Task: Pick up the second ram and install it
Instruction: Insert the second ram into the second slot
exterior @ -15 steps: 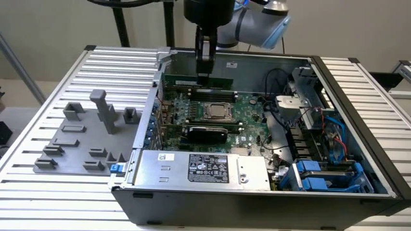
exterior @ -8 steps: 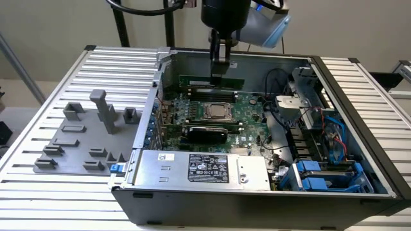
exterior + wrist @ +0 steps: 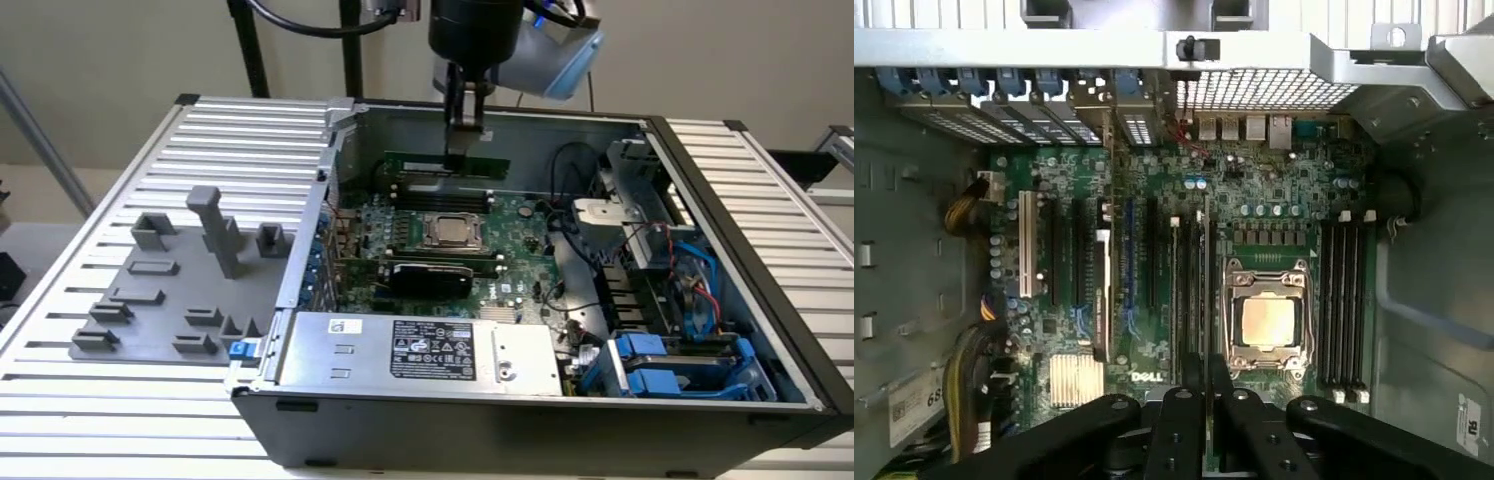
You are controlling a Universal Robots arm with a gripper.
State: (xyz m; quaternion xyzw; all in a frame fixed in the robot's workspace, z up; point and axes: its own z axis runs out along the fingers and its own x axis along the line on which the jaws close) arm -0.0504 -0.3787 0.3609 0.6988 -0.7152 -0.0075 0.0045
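Note:
The second ram (image 3: 447, 164), a thin green stick, hangs level above the motherboard (image 3: 514, 225) inside the open computer case (image 3: 534, 420). My gripper (image 3: 462, 148) comes down from above and is shut on the stick's upper edge. In the wrist view the second ram (image 3: 1206, 290) runs edge-on as a thin line from between my black fingers (image 3: 1177, 425), beside the square processor socket (image 3: 1267, 322). It hangs over the long black memory slots (image 3: 1184, 290) on one side of the socket. I cannot tell which slot it lines up with. More slots (image 3: 1344, 300) lie on the socket's other side.
A grey power supply (image 3: 427, 350) lies along the case's near side. Cables and blue drive bays (image 3: 667, 360) are at the exterior view's right. A grey fixture (image 3: 174, 290) with upright holders stands on the slatted table at the exterior view's left. Expansion slots (image 3: 1064, 250) lie beyond the memory slots.

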